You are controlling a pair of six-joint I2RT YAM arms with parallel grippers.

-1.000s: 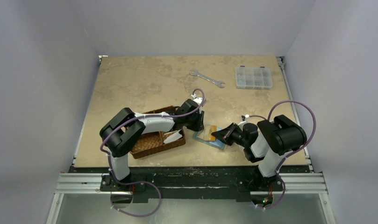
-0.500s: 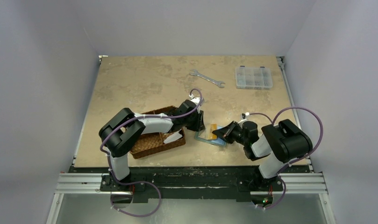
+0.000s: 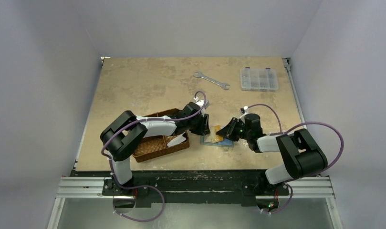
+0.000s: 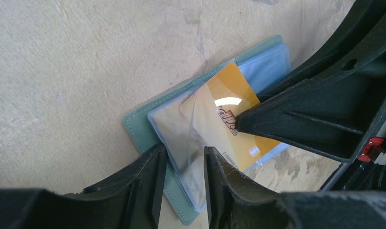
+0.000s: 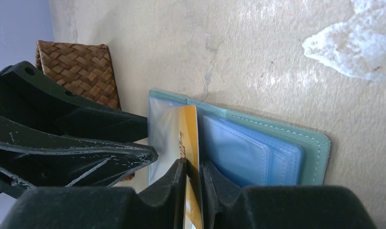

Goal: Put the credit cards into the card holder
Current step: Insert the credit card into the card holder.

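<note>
Right gripper [image 5: 193, 164]: jaws slightly parted, wider than a card is thick, with the orange card [image 5: 190, 129] tilted in the gap. Can't tell if either finger touches it. Left gripper [image 4: 183, 152] is also parted, straddling the edge of the clear pocket [image 4: 176, 124].

Card holder [image 4: 133, 125] lies open on the table [image 3: 133, 86] close to the near edge, with the basket [image 3: 155, 145] just beside it on the left.

Card's leading end is under the clear pocket, askew to the holder's border. Its trailing end sticks out beside the blue pockets [image 5: 238, 152].

Both grippers crowd over the holder, fingers near each other, so it's tight.

Basket has a pale flat piece [image 3: 177, 140] at its right end. Wrench [image 3: 211, 80] and clear compartment box [image 3: 259, 78] are well apart on the far side.
</note>
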